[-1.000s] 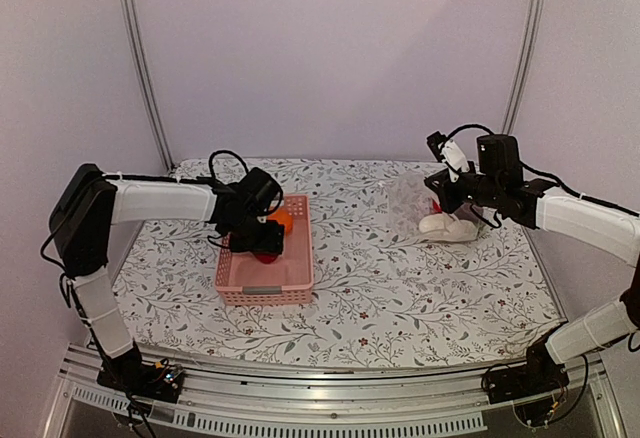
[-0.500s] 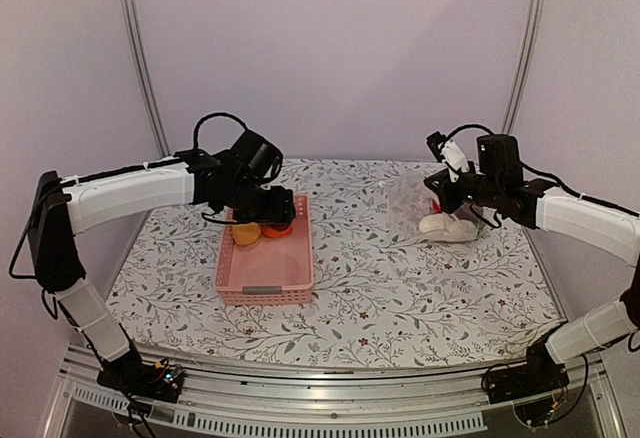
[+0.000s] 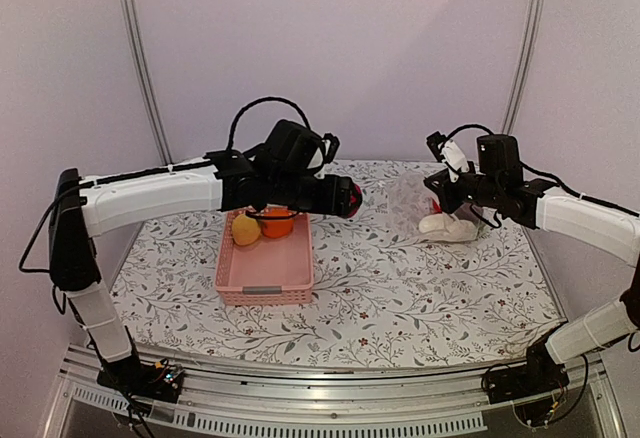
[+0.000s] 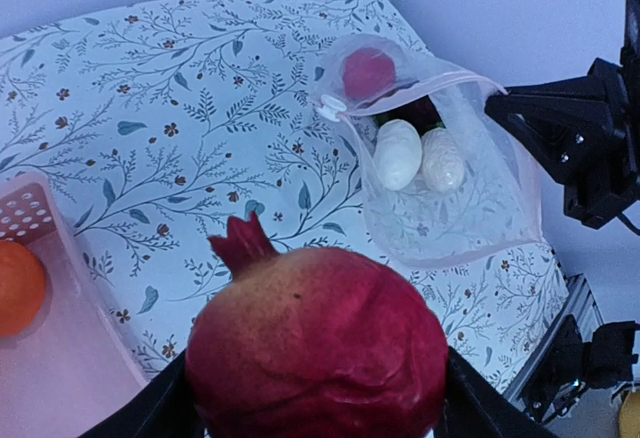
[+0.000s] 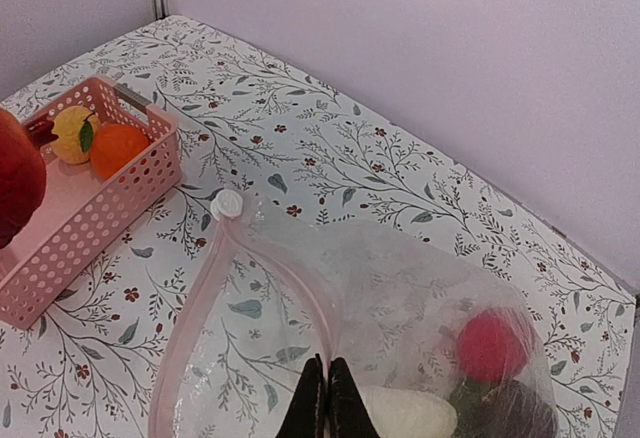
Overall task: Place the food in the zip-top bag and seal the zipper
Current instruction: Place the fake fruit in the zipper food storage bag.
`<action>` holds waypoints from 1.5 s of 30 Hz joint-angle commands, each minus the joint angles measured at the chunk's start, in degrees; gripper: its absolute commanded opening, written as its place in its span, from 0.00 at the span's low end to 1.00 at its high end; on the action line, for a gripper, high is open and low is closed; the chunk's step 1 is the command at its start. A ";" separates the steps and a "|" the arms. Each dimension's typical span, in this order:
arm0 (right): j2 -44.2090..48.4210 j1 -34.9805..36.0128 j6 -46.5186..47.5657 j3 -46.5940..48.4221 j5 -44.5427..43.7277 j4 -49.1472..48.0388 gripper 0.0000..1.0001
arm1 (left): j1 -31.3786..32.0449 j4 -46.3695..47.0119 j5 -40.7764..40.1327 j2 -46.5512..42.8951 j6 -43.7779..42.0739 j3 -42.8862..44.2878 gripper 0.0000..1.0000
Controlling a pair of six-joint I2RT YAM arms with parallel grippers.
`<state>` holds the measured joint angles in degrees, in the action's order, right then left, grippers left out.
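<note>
The flowered desk (image 3: pixel 400 288) carries a pink basket (image 3: pixel 265 268) holding an orange (image 3: pixel 277 222) and a lemon (image 3: pixel 245 229). The bag (image 5: pixel 330 358) lies at right, mouth open, right claw (image 5: pixel 326 398) pinching its edge. The left claw (image 3: pixel 345 198) grips a pomegranate (image 4: pixel 315 343) above the desk, between basket and bag.

Soft, even light with a faint violet cast fills all three views, and shadows are weak and diffuse. The overhead view is dimmer and slightly grainy, its wall rails bowing outward toward the edges. In the left wrist view the pomegranate (image 4: pixel 318 343) looms near and a little soft, while the bag (image 4: pixel 450 188) beyond shows mild glare on its crinkles.
</note>
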<state>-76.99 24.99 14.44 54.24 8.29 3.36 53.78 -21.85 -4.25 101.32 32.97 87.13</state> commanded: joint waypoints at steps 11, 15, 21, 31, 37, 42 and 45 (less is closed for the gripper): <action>0.44 -0.16 -0.24 0.23 3.09 0.86 0.00 | 2.32 19.08 18.76 17.35 5.83 12.05 0.62; 0.99 -0.20 -1.19 0.29 4.81 1.03 0.00 | 2.62 20.89 19.64 21.52 10.27 15.89 0.61; 1.94 -0.21 -2.10 0.75 4.65 1.36 0.00 | 3.23 22.60 16.11 25.96 14.90 18.24 0.60; 3.40 -0.21 -2.51 0.91 6.04 1.64 0.00 | 3.14 19.07 11.41 33.77 17.62 28.16 0.75; 3.49 -0.35 -2.35 1.13 2.50 1.53 0.00 | 3.23 18.89 10.94 34.60 18.57 31.71 0.99; 3.39 -0.47 -1.90 1.13 1.59 1.30 0.00 | 3.75 24.96 11.31 28.68 18.50 23.43 1.00; 2.79 -0.47 -1.62 0.96 0.93 1.07 0.00 | 4.22 29.93 12.49 23.68 16.25 17.40 1.00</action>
<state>-74.35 24.69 12.69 54.46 10.83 4.69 56.53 0.47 7.46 132.97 51.18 110.45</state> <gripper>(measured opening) 0.005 0.996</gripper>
